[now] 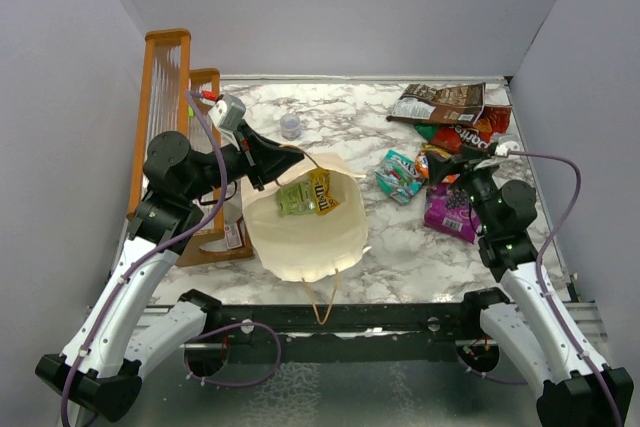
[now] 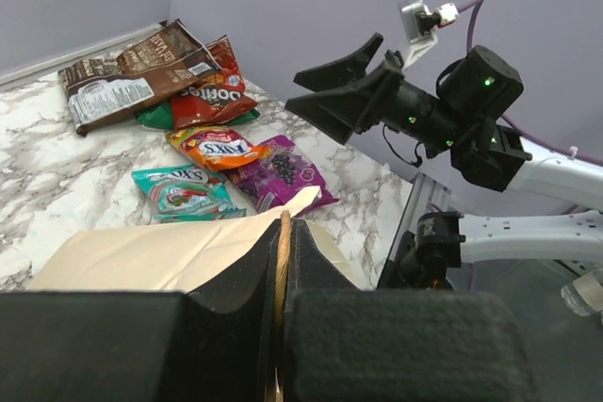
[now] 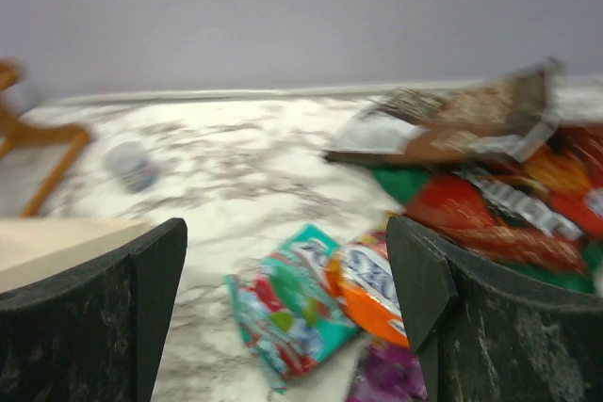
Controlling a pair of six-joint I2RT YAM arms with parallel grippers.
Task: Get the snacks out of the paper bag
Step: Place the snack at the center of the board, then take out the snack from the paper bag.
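1. The left gripper (image 1: 280, 167) is pinching the handle (image 2: 281, 270) of the paper bag (image 1: 300, 242), blocking its camera's view inside.
2. The right gripper (image 2: 294, 89) is gaping empty over blurred snacks (image 3: 292, 313) on the table (image 3: 236, 176).
3. Two packets (image 1: 297, 197) are lying inside the bag.

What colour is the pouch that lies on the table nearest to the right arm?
The pouch is purple; the left wrist view shows it best.

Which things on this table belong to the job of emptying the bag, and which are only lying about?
Belong to the job:
- paper bag
- green packet and yellow candy pack, inside it
- brown chip bag, orange-red chip bag, teal-pink packet, purple pouch, already out

Only lying about:
- clear cup
- wooden rack
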